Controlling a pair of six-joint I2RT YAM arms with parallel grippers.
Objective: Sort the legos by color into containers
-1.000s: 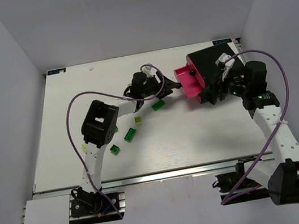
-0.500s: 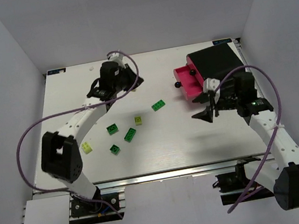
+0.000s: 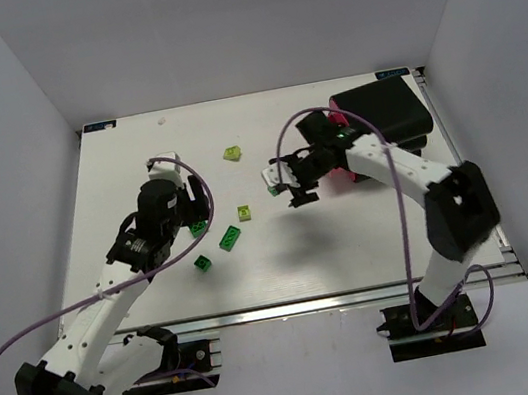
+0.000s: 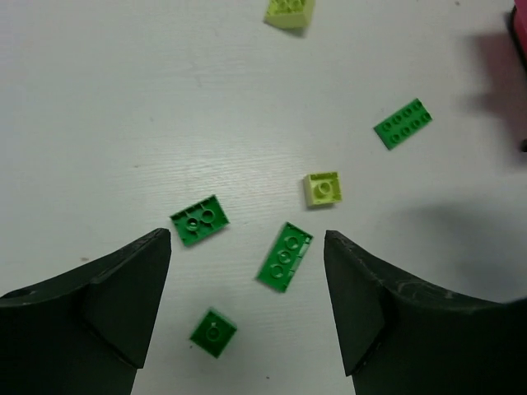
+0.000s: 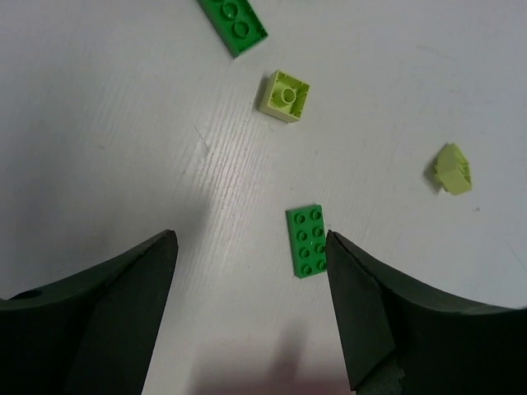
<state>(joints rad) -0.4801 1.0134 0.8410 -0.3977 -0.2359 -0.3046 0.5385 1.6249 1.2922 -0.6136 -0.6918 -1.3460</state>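
- Top external: high above and behind the arms, looking down and forward over the whole white table, from far off.
- Left wrist: close above the table, facing almost straight down, with the left fingers in the lower corners.
- Right wrist: equally close and steep, with the right fingers in the lower corners.
- Both wrist views share the lime brick and the green plate, and the top view takes in both patches.

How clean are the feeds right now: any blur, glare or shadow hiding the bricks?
Left wrist: bricks sharp, like the lime square brick; only the magenta patch at the top-right edge is smeared. Right wrist: the eight-stud green brick is crisp; a soft grey shadow lies left of it, covering no brick. Top external: even light, no glare, a faint shadow near the right gripper.
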